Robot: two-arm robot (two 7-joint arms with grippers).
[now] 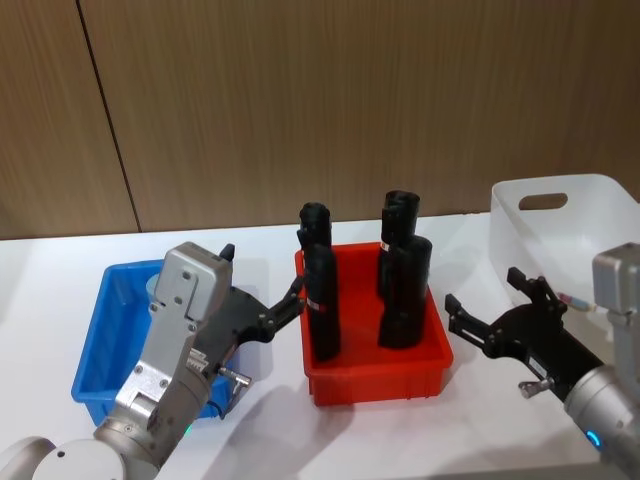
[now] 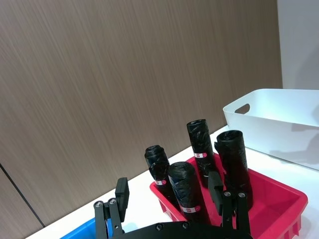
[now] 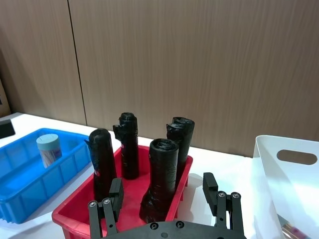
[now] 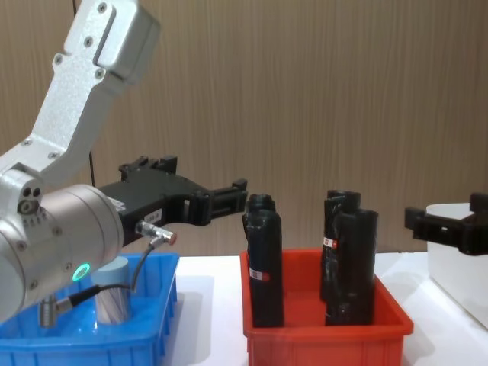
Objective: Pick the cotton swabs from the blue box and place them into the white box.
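One tub of cotton swabs [image 3: 49, 149] with a pale grey-blue lid stands upright in the blue box [image 3: 27, 186]; the chest view shows the tub [image 4: 113, 296] behind the blue wall [image 4: 84, 352]. My left gripper [image 1: 262, 275] hovers open over the blue box's [image 1: 98, 345] right side, pointing towards the red bin, with nothing between its fingers [image 2: 121, 195]. My right gripper [image 1: 483, 288] is open and empty in front of the white box [image 1: 600, 225], between it and the red bin. A small item I cannot identify lies inside the white box [image 3: 294, 174].
A red bin [image 1: 385, 385] sits between the two boxes and holds several upright black rolls [image 1: 322, 300], taller than its walls. A wood-panelled wall runs behind the white table. Bare tabletop lies in front of the red bin.
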